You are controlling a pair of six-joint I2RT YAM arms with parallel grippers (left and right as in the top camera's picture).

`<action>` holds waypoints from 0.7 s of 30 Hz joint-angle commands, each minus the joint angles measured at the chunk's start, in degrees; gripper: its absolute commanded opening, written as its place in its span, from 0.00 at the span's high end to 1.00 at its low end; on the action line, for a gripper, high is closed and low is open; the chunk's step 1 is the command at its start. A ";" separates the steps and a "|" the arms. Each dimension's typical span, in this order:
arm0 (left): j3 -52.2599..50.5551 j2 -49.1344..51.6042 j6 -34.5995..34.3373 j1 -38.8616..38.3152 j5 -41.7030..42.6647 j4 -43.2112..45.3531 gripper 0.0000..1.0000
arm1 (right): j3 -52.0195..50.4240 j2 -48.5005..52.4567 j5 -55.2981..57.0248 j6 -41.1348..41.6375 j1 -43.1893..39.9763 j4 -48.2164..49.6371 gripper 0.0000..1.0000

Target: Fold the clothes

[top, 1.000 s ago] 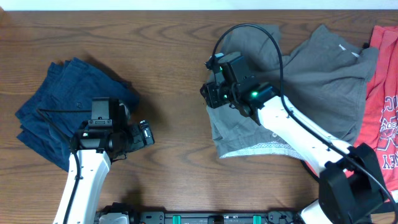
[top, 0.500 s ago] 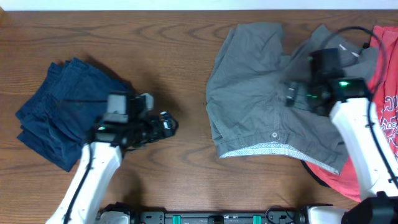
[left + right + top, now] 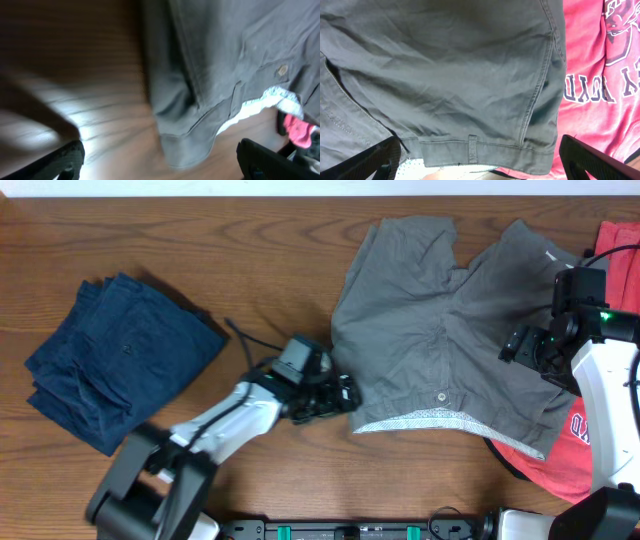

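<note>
Seen from overhead, a wooden surface (image 3: 250,260) carries several garments and two robot arms.

The left tool (image 3: 338,393) sits low over the wood, its tips touching or almost touching the lower left corner of a pair of grey shorts (image 3: 440,330). Its wrist view is blurred, but it shows the two fingers spread wide with nothing between them, and the corner of the shorts just ahead.

Well away on the tool's other side lies a pair of navy trousers (image 3: 110,355). It is stacked in neat layers, so it looks already folded.

The grey shorts lie opened out flat, both legs reaching toward the far edge. The waistband runs along the near edge, rightward from the left tool. Its pale inner lining (image 3: 420,420) is turned up and a button (image 3: 441,397) shows just above it. No fold has been made in the shorts yet.

The right tool (image 3: 530,345) hangs over the right leg of the shorts. Its wrist view shows its fingers wide apart and empty, with grey cloth and a belt loop beneath.

Just beyond the right tool, toward the right edge, a red T-shirt (image 3: 610,410) with white print lies rumpled, partly tucked under the shorts.

By my reading, one garment is finished. The shorts are about to be started with neither tool yet gripping them, and the T-shirt remains to be done.
</note>
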 commanded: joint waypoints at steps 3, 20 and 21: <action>-0.17 5.20 -7.52 -5.97 0.42 6.62 0.18 | 0.20 -0.48 0.20 0.50 -0.39 -0.09 0.01; 25.79 0.72 23.30 22.23 -17.70 -29.35 0.94 | 0.20 -0.48 0.15 -0.81 -0.37 -0.31 0.01; 29.11 0.72 23.30 24.70 -17.70 -29.83 0.94 | 0.20 -0.48 0.15 -0.81 -0.37 -0.44 0.01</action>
